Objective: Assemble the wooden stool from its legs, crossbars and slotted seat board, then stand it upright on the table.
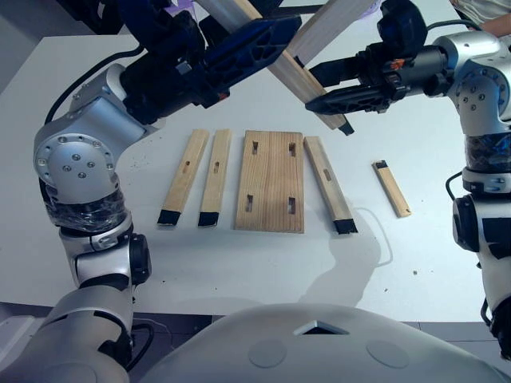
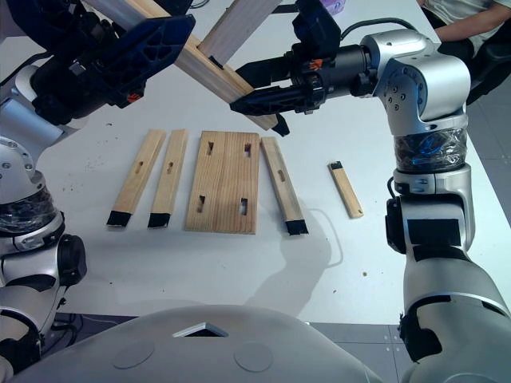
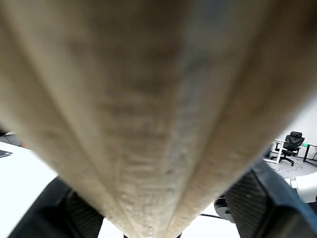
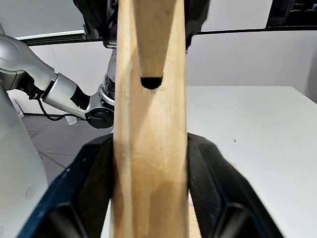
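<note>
The right gripper [image 1: 315,86] is clamping narrowly on a raised leg [image 1: 289,73], close to that leg's black-tipped end [image 1: 345,128], and is holding it up above the far side of the table [image 1: 239,263]. The leg is slanting from far left down to near right. The left gripper [image 1: 263,40] is closing tightly on pale wood too. From the blurred close view it seems to be the same leg's upper stretch, though I cannot be sure.

A raised crossbar [image 1: 335,24] is meeting the leg at its dark slot [image 4: 151,82] and is angling away up and to the right. Both pieces are showing light, straight-grained timber.

The remaining parts are lying flat on the table below the grippers:
- The seat board [image 1: 270,181] is sitting in the middle, with four small slots cut through it.
- An outer leg [image 1: 185,175] and an inner leg [image 1: 215,177] are lying side by side to its left, black ends pointing near.
- A third leg [image 1: 329,183] is lying just right of the board.
- A short crossbar [image 1: 392,188] is resting farther right, well apart.
</note>
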Tool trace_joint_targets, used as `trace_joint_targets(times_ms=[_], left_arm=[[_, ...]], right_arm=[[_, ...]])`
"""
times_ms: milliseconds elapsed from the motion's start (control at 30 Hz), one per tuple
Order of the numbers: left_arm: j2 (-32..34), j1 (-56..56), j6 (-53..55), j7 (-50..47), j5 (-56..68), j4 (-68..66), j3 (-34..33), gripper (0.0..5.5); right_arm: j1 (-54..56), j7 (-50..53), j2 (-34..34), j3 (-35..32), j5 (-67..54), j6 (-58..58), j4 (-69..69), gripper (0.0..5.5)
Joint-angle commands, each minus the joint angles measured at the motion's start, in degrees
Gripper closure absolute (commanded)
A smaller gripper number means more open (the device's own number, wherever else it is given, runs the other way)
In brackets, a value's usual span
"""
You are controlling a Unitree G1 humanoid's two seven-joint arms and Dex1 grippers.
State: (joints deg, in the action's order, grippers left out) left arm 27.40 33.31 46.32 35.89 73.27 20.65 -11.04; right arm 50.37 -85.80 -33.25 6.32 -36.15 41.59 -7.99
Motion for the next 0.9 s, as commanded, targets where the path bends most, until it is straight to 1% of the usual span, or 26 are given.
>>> trace_joint_targets(times_ms=[33,67,133,367,533,567,667,767,833,900], left_arm=[[0.80,-0.68,0.15,1.12,-0.22,1.29,0.33,2.94],[0.81,-0.91,0.10,1.16,-0.52,1.35,0.48,3.14],[0.73,-1.49,-0.02,1.23,-0.59,1.62,0.49,3.35],[0.52,-3.05,-0.94,1.20,-0.96,2.79,1.07,3.42],[0.91,-2.92,-2.53,0.96,-2.48,2.18,0.24,3.45],[0.92,-3.05,-2.98,0.80,-3.09,2.01,0.10,3.45],[1.06,-3.53,-3.93,0.56,-4.58,1.84,-0.30,3.45],[1.66,-3.88,-4.46,0.54,-5.82,1.74,-1.20,3.45],[2.32,-4.00,-4.61,0.85,-6.10,1.61,-1.86,3.46],[5.12,-4.79,-5.14,3.50,-8.08,1.81,-2.61,3.46]], right_arm=[[0.19,0.75,-0.27,-1.73,-1.78,1.64,0.97,3.44],[0.25,0.86,-0.25,-1.91,-1.98,1.98,0.85,3.44],[0.26,1.26,-0.08,-2.26,-2.78,2.74,0.64,3.44],[-1.08,3.28,0.95,-3.53,-4.38,4.47,1.59,3.44],[-2.80,6.10,2.14,-4.42,-2.44,0.31,1.34,3.44],[-3.06,6.38,2.38,-4.73,-2.14,-0.99,1.03,3.15],[-3.22,7.93,3.01,-5.88,-1.41,-4.11,-0.56,2.76],[-4.53,10.61,2.77,-6.45,0.92,-7.45,-1.13,2.26],[-7.58,10.36,1.36,-5.63,3.48,-10.80,-0.12,2.24],[-12.20,10.58,-0.50,-6.22,5.49,-13.45,0.59,2.24]])
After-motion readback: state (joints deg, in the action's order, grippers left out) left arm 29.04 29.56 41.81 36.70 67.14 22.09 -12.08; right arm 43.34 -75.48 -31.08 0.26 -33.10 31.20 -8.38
